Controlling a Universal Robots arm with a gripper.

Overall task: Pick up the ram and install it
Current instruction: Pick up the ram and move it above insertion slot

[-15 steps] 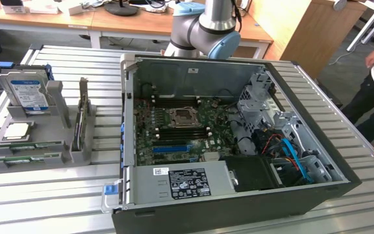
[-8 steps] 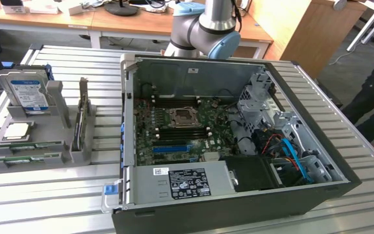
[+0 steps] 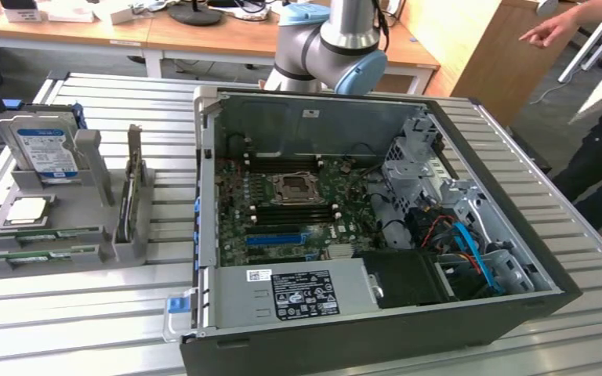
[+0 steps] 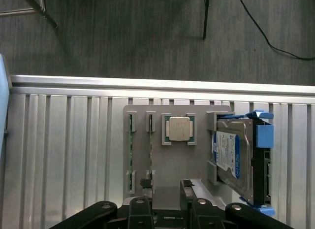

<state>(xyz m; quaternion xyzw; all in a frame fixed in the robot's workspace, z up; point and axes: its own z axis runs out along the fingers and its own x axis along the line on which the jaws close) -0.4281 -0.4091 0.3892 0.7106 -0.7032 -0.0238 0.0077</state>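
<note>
Below the pincer point(image 4: 166, 205), grey plastic holder tray point(image 4: 170, 166) open from above; upright blue-framed silver hard drive point(image 4: 229, 157) walls one flank; bare slatted metal desk point(image 4: 64, 150) flanks the other.

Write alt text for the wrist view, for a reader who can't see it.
The open gripper hangs over a grey holder on a slatted metal table. The holder carries two ram sticks side by side, a silver processor chip and a hard drive in a blue bracket.
</note>
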